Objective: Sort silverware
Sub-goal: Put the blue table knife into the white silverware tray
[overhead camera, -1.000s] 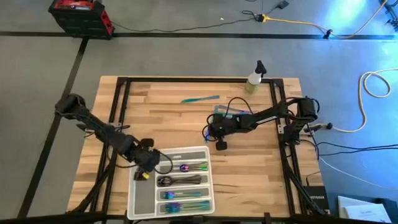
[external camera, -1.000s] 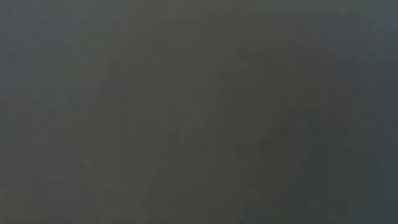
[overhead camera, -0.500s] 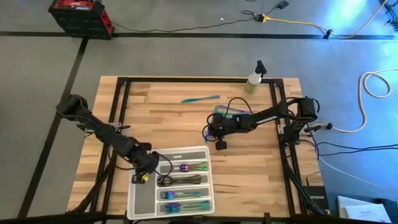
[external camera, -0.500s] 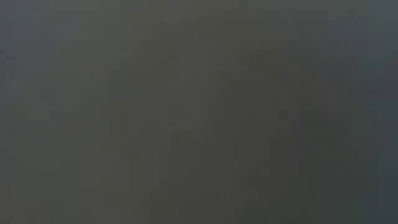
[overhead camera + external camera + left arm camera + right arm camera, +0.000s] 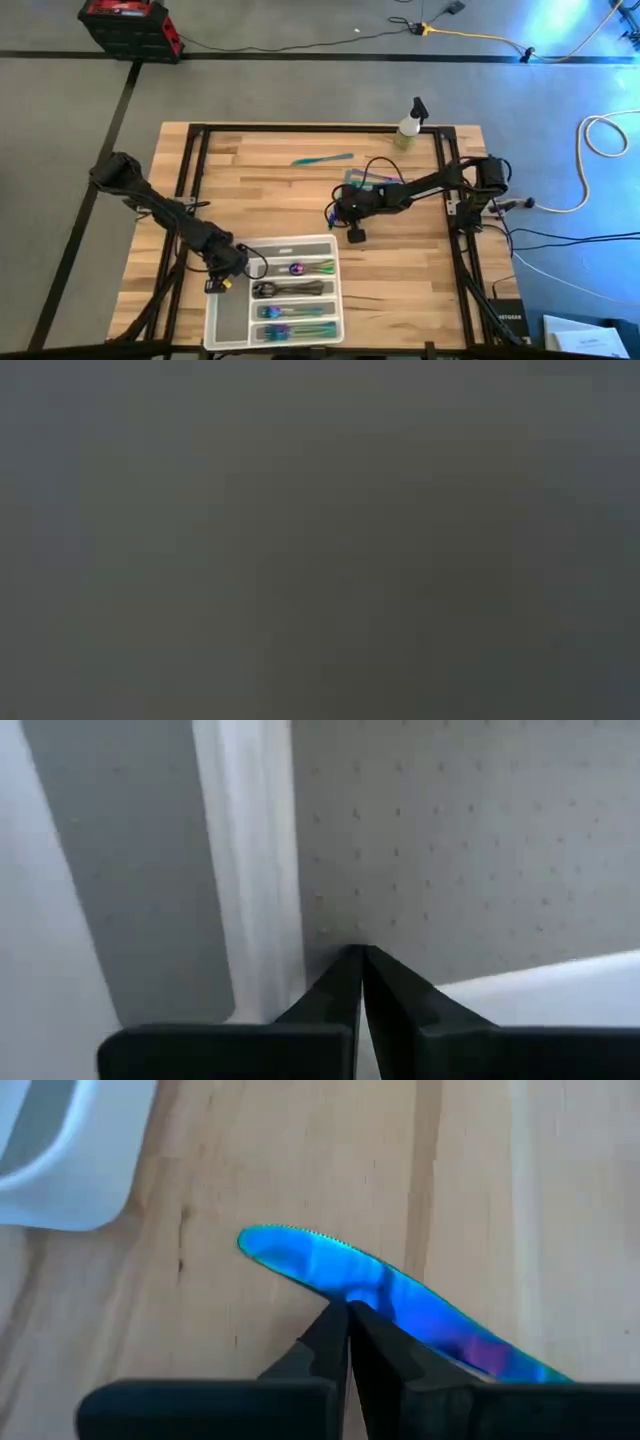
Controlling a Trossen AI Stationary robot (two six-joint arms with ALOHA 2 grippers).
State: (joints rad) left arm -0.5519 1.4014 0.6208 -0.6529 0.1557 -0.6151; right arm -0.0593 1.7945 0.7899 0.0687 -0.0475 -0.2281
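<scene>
Fingers of the right gripper point(image 5: 347, 1312) are pressed shut on a knife point(image 5: 330, 1267) for sorting, while the left gripper point(image 5: 360, 955), closed empty, is held over the tray point(image 5: 243, 325).

overhead whole-table view, close wrist views, low view dark

A wooden table point(image 5: 400, 280) carries a translucent white compartment tray point(image 5: 228, 320), a spray bottle point(image 5: 408, 127), a loose teal utensil point(image 5: 322, 158) and an iridescent knife point(image 5: 400, 1305).
</scene>
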